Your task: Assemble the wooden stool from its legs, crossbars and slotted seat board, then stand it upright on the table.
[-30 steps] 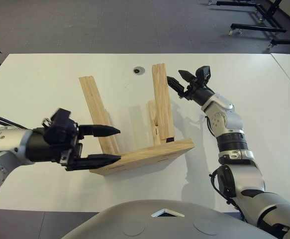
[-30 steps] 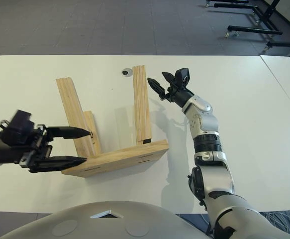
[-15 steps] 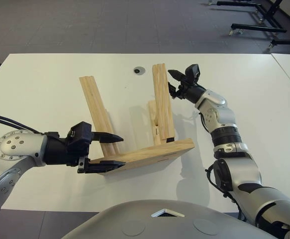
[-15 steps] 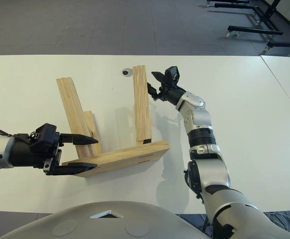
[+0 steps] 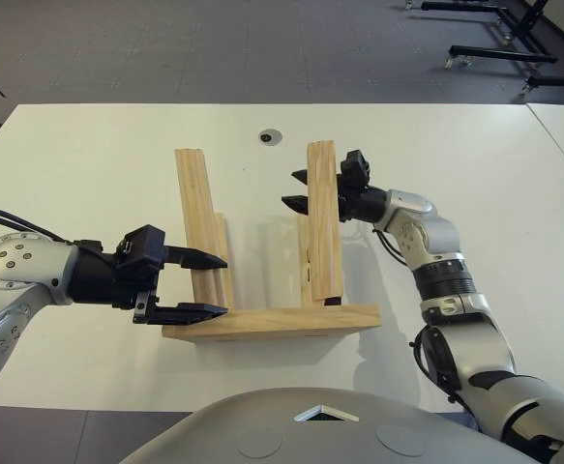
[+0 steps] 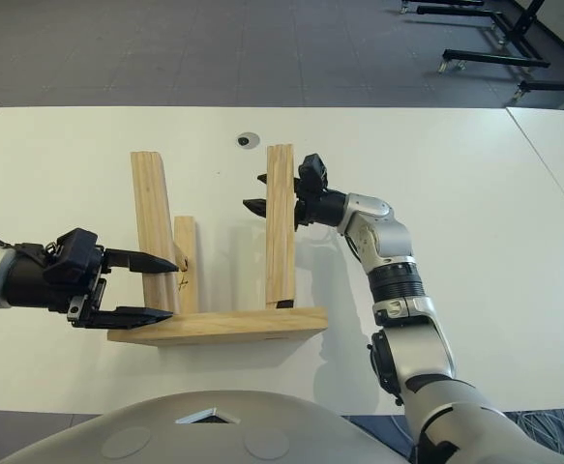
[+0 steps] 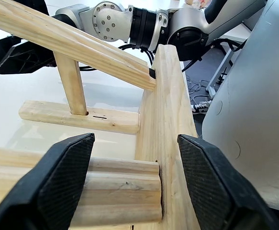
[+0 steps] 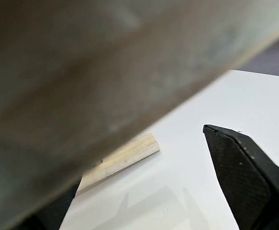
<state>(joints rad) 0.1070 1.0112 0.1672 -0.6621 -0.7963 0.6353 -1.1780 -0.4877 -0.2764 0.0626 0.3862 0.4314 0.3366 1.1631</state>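
The wooden stool lies on the white table, its slotted seat board on edge along the near side. The left leg and right leg point away from me, with short crossbars between them. My left gripper is open, its fingers straddling the board's left end and the base of the left leg. My right gripper is open at the upper part of the right leg; its fingertips stick out past the leg's left side, and the leg crosses close in front of its finger.
A small round grommet sits in the table beyond the stool. Bare table surface stretches to the left and right of the stool. Black stand feet rest on the floor behind the table's far right corner.
The stool has swung so the seat board now runs along the near edge. My right gripper has moved left onto the right leg. My left gripper has moved lower at the board's left end.
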